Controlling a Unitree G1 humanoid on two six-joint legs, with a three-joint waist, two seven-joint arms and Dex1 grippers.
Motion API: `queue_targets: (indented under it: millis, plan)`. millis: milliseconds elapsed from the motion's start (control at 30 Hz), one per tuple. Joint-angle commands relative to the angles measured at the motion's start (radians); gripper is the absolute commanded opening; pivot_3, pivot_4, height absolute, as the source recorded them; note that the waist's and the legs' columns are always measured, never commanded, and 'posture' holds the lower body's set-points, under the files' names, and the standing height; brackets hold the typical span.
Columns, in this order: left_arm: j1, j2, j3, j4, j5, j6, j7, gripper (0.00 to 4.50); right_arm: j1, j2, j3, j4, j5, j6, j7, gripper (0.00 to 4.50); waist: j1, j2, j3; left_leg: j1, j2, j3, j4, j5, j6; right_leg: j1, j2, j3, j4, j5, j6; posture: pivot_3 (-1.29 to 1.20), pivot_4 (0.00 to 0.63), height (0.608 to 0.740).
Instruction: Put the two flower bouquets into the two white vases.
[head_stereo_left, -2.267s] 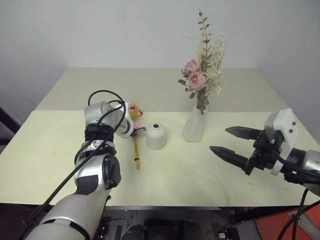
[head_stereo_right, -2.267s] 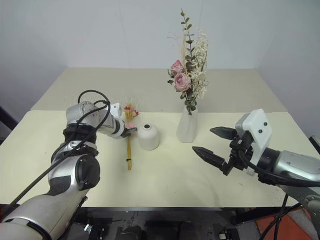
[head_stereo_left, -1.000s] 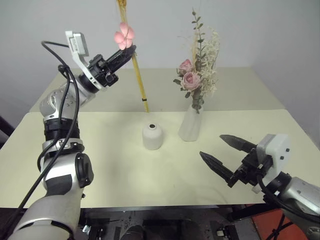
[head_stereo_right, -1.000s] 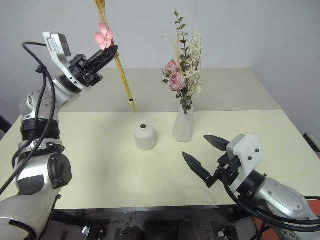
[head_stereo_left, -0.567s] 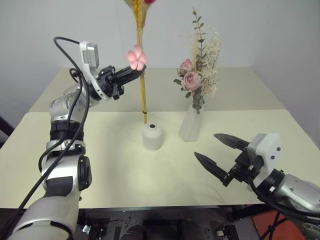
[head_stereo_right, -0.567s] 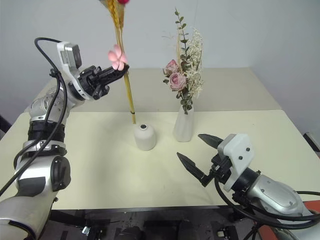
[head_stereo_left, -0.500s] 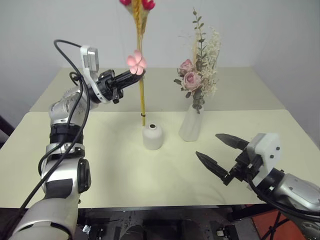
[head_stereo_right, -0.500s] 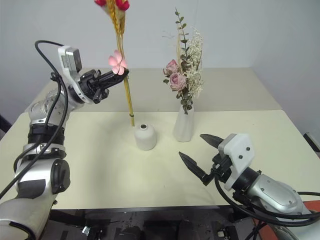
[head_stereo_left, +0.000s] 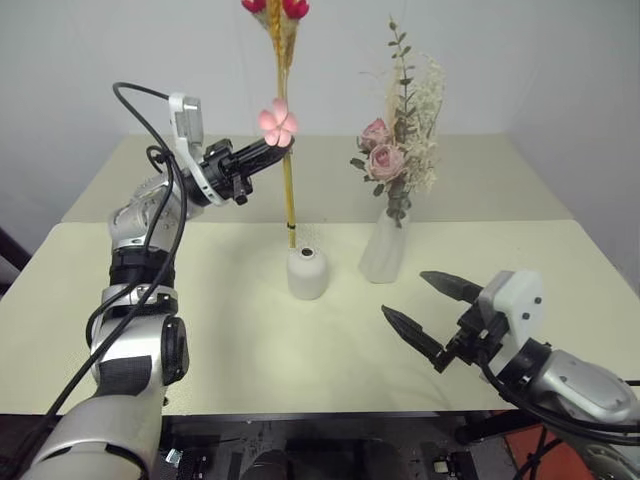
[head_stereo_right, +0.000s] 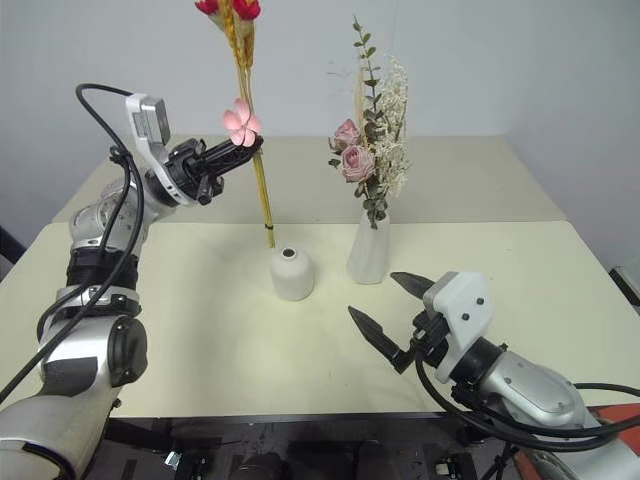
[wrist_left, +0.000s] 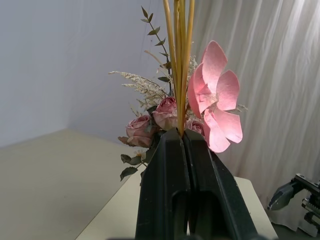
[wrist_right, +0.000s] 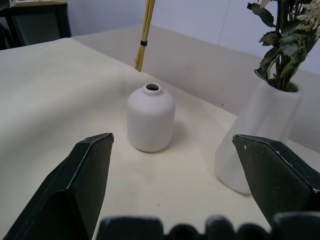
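My left gripper (head_stereo_left: 278, 146) is shut on the thin yellow-stalked bouquet (head_stereo_left: 284, 160), holding it upright in the air, pink blossom (wrist_left: 215, 97) beside the fingers and red buds on top. The stalk ends hang just above and behind the short rounded white vase (head_stereo_left: 307, 273), off its hole. The bushy bouquet (head_stereo_left: 400, 150) of pink roses stands in the tall white vase (head_stereo_left: 383, 252) to the right. My right gripper (head_stereo_left: 425, 312) stands open low at the front right, pointing toward the short vase (wrist_right: 150, 118), nothing between its fingers.
The vases stand on a cream table (head_stereo_left: 230, 330); a second cream table (head_stereo_left: 490, 180) adjoins behind, against a pale wall. A curtain (wrist_left: 280, 75) hangs in the left wrist view.
The left gripper has brought the thin bouquet from tilted and left of the short vase to upright, its stalk ends now close over the vase. The right gripper stays open, barely shifted.
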Motion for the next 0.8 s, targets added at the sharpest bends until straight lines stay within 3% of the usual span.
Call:
queue_targets:
  millis: [33,800]
  plan:
    - [-0.030,0.000,0.003,0.010,0.009,-0.039,-0.016,0.01,-0.013,0.010,-0.008,-0.031,-0.015,-0.028,-0.007,4.50,-0.001,0.000,0.000,0.000,0.000,0.000,0.000,0.000,0.000,0.000,0.000,0.000,0.000,0.000,0.000,0.00,0.150,0.740]
    - [-0.054,-0.065,-0.007,0.096,0.046,-0.100,-0.030,0.01,0.004,0.038,-0.005,-0.044,-0.061,-0.024,-0.016,4.50,0.001,0.000,0.000,0.000,0.000,0.000,0.000,0.000,0.000,0.000,0.000,0.000,0.000,0.000,0.000,0.00,0.150,0.740]
